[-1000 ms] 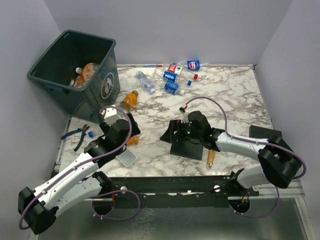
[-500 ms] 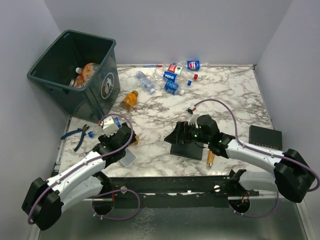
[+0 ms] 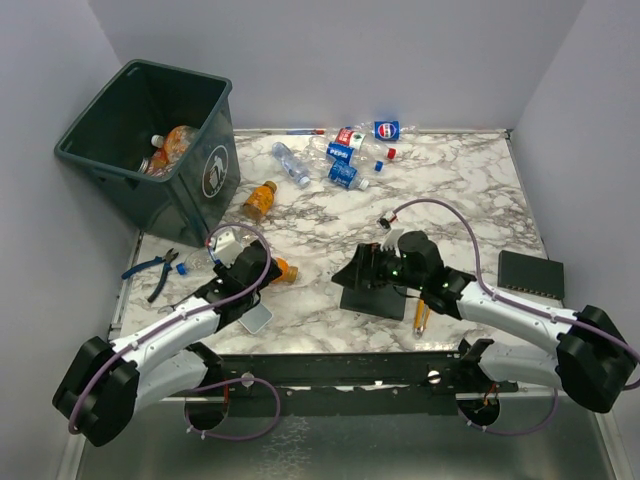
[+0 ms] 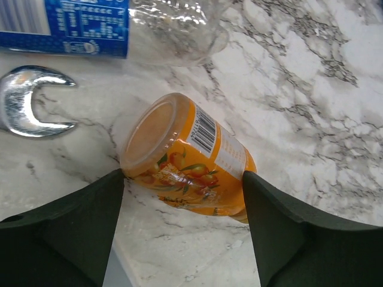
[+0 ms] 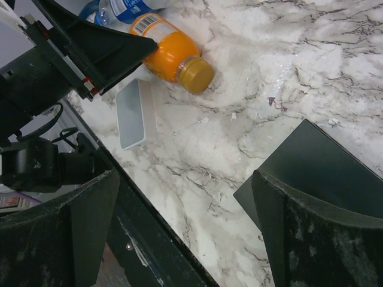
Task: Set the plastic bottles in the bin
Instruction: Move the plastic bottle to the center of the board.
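A small orange bottle (image 4: 188,155) lies on its side on the marble, between the open fingers of my left gripper (image 4: 182,182); I cannot tell if they touch it. It also shows in the top view (image 3: 285,268) and the right wrist view (image 5: 173,54). A crushed clear bottle with a blue label (image 4: 90,24) lies just beyond it. Another orange bottle (image 3: 260,198) lies near the bin (image 3: 205,185), which holds orange jugs (image 3: 172,147). Several crushed bottles (image 3: 350,155) lie at the back. My right gripper (image 3: 347,272) is open and empty above the table (image 5: 184,185).
A black square pad (image 3: 378,298) lies under the right gripper and another (image 3: 530,272) at the right edge. A yellow utility knife (image 3: 423,318), a white flat block (image 3: 256,315), blue-handled pliers (image 3: 150,270) and a wrench (image 4: 30,98) lie near the front.
My left gripper has dropped down until its open fingers stand on either side of the orange bottle. My right arm has barely moved over the black pad.
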